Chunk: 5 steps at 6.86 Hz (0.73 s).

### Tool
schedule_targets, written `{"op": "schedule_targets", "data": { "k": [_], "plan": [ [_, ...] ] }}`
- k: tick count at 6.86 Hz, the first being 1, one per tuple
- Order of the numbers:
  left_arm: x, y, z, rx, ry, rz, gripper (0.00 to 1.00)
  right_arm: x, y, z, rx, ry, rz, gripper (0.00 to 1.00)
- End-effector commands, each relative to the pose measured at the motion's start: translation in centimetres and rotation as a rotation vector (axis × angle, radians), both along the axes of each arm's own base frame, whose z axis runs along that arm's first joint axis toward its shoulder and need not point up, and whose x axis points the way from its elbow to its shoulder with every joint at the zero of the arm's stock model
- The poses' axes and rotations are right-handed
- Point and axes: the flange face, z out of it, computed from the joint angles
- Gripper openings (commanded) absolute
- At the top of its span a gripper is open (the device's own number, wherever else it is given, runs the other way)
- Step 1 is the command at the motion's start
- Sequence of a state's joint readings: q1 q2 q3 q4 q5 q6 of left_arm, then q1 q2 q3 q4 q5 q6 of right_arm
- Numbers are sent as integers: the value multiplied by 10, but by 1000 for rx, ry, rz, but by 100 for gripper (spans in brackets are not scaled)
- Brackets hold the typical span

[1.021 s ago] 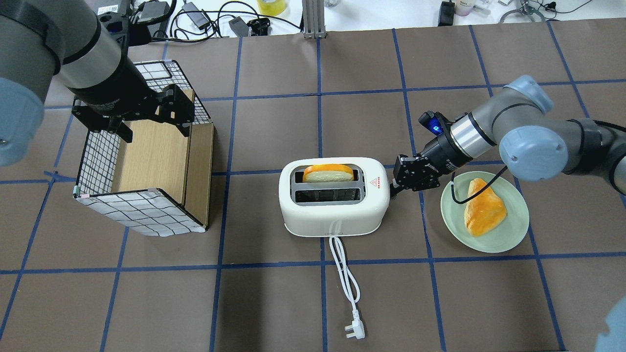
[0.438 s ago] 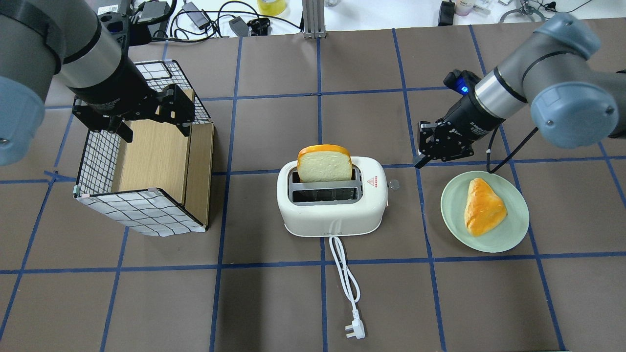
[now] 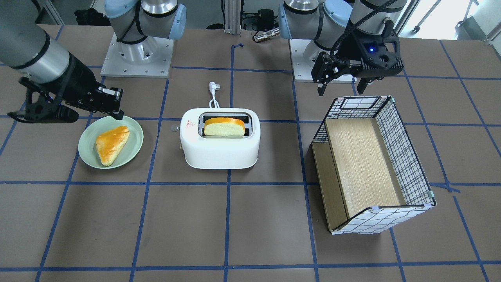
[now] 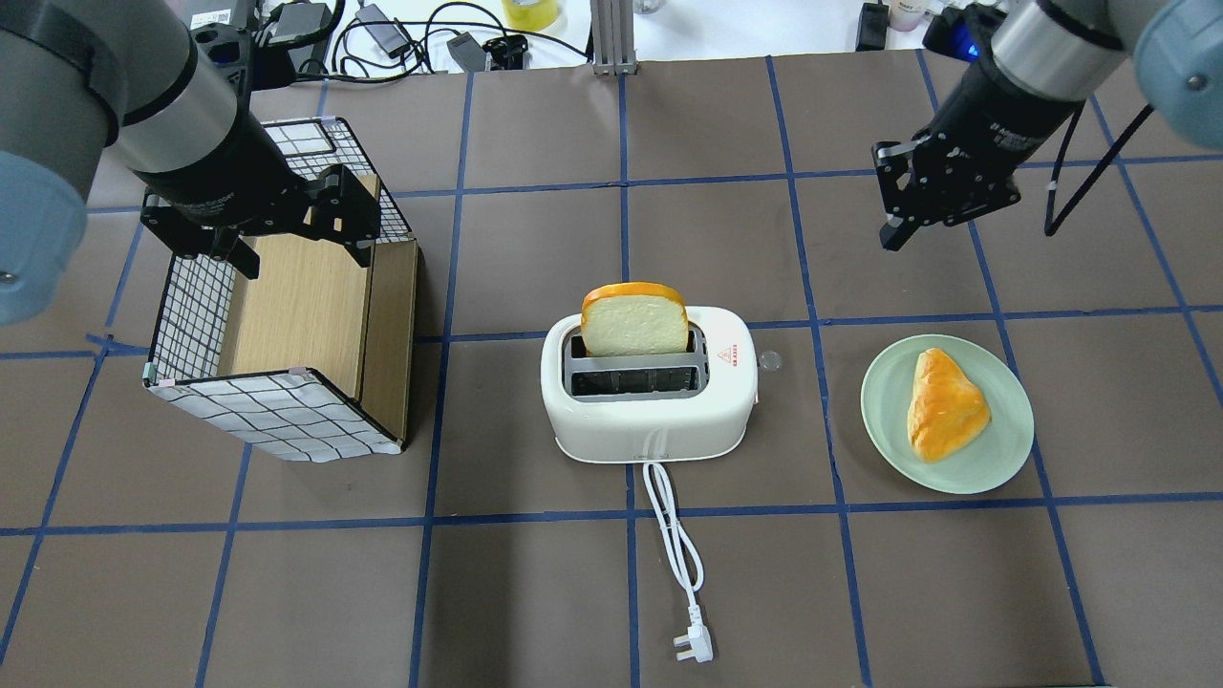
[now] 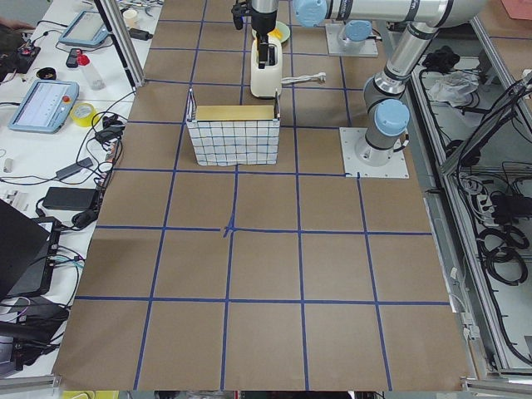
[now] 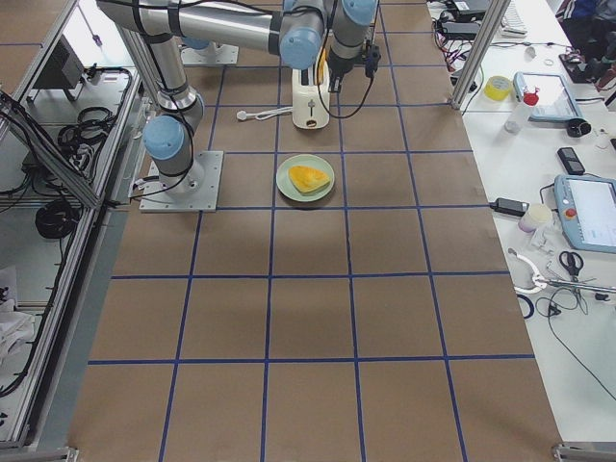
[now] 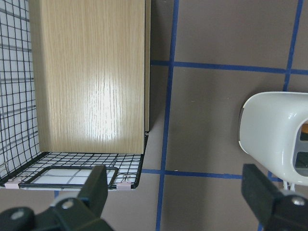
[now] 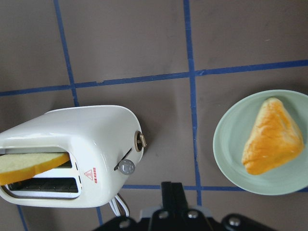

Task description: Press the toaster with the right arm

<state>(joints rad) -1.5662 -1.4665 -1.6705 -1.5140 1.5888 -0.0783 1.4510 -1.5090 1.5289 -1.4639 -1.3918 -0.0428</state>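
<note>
My right claw (image 4: 893,235) hangs pinched shut, well apart from the toaster (image 4: 650,425) — bread (image 4: 634,325) stands in its far slot. My left claw (image 7: 175,187) gapes wide near the box (image 4: 287,420).

The overhead camera looks steeply down on the toaster (image 4: 650,397) from its cord (image 4: 674,535) side; the front-facing camera looks from the opposite side. Two distant side cameras look along the table (image 5: 266,332) toward it. Both wrist cameras look down from close by, sharing the toaster.
</note>
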Motion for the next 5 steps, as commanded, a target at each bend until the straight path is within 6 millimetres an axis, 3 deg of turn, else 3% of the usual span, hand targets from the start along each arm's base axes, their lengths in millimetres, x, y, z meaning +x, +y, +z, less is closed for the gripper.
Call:
{"op": "schedule_targets", "data": {
  "k": [1,2,3,4,5],
  "plan": [
    [0,0,0,0,0,0,100,42,6,43,-45,141,12,0],
    [0,0,0,0,0,0,100,46,1,45,-89,145,15,15],
    [0,0,0,0,0,0,100,41,-7,48,-148,197,12,55],
    [0,0,0,0,0,0,100,39,-7,48,-155,216,12,84],
    [0,0,0,0,0,0,100,39,-8,47,-155,207,13,100]
  ]
}}
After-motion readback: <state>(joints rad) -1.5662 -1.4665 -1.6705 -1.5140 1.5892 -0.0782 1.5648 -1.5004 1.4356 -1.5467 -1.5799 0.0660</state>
